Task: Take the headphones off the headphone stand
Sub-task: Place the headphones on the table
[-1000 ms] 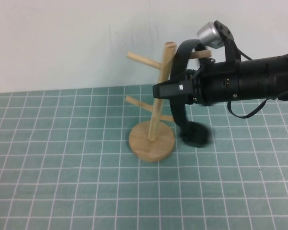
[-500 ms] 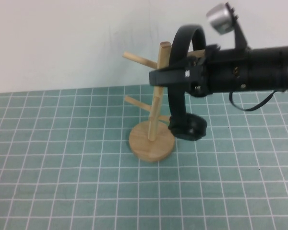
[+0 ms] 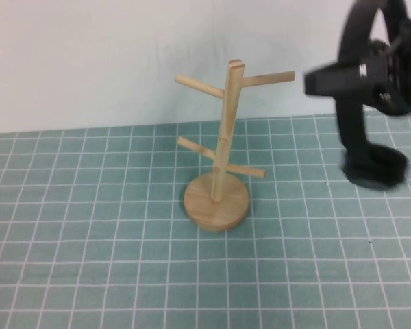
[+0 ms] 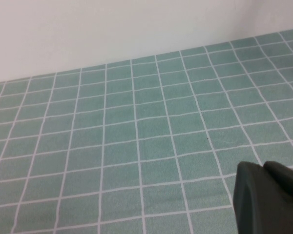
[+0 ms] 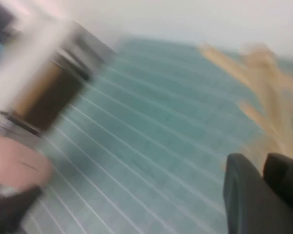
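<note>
The black headphones (image 3: 353, 116) hang in the air to the right of the wooden headphone stand (image 3: 222, 137), clear of all its pegs. One round earcup (image 3: 375, 168) dangles low above the mat. My right gripper (image 3: 342, 77) is shut on the headband near its top, at the right edge of the high view. The stand stands upright on its round base (image 3: 216, 203) with its pegs bare. The right wrist view is blurred and shows the stand (image 5: 263, 83) beyond my right gripper (image 5: 263, 195). My left gripper (image 4: 263, 168) is shut and empty, low over the mat.
A green grid mat (image 3: 109, 240) covers the table and a white wall (image 3: 89, 55) rises behind it. Blurred brown and dark shapes (image 5: 44, 92) show past the table's edge in the right wrist view.
My right gripper has carried the headphones up and to the right, off the stand's upper right peg. The stand, which had leaned slightly, is upright again. The left arm has not moved.
</note>
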You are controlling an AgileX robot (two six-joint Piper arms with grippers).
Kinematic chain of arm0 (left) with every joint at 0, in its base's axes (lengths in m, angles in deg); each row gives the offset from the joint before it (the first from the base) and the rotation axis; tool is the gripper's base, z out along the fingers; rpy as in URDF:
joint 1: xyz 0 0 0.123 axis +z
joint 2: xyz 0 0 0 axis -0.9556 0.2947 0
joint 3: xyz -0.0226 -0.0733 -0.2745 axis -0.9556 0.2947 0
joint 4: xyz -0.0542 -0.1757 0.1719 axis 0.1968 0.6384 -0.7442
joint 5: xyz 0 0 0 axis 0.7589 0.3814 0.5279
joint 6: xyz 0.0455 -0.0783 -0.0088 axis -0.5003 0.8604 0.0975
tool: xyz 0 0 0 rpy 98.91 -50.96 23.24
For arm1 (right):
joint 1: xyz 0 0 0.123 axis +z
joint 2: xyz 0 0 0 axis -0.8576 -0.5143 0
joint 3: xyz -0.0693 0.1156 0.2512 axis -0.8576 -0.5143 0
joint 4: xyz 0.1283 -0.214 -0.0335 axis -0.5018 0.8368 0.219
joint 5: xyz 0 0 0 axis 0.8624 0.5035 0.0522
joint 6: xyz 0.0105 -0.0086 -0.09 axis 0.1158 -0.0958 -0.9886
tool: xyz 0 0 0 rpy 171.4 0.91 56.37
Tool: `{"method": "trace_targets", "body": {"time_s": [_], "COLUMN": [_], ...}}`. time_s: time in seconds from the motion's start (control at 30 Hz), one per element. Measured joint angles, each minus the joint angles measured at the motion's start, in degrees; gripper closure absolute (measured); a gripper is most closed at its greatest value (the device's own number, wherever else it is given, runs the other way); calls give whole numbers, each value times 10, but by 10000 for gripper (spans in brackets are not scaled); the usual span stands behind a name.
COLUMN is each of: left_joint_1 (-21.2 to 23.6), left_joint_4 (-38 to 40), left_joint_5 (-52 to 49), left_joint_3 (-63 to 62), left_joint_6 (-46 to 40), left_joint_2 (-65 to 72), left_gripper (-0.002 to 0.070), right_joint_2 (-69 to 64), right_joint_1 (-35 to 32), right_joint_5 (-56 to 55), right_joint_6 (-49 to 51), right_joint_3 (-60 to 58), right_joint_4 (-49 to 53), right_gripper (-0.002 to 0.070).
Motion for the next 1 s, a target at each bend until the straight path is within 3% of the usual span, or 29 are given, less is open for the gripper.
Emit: {"method": "trace_targets", "body": {"time_s": [0.2,0.47,0.77,1.0], "left_joint_1": [0,0,0,0], "left_joint_4": [0,0,0,0], "left_joint_5": [0,0,0,0], "left_joint_3": [0,0,0,0], "left_joint_6": [0,0,0,0], "left_joint_2": [0,0,0,0], "left_gripper": [682,682,682,682], "right_joint_2": [-15,-78,-202,-294], "right_joint_1": [0,11,92,97], "right_joint_5": [37,-55,-250,-284], "right_joint_6": [87,153,257,286], "right_joint_3": [-39,-143,-143,-141], "right_joint_4": [105,80,101,106], "right_gripper": [679,678,678,678]}}
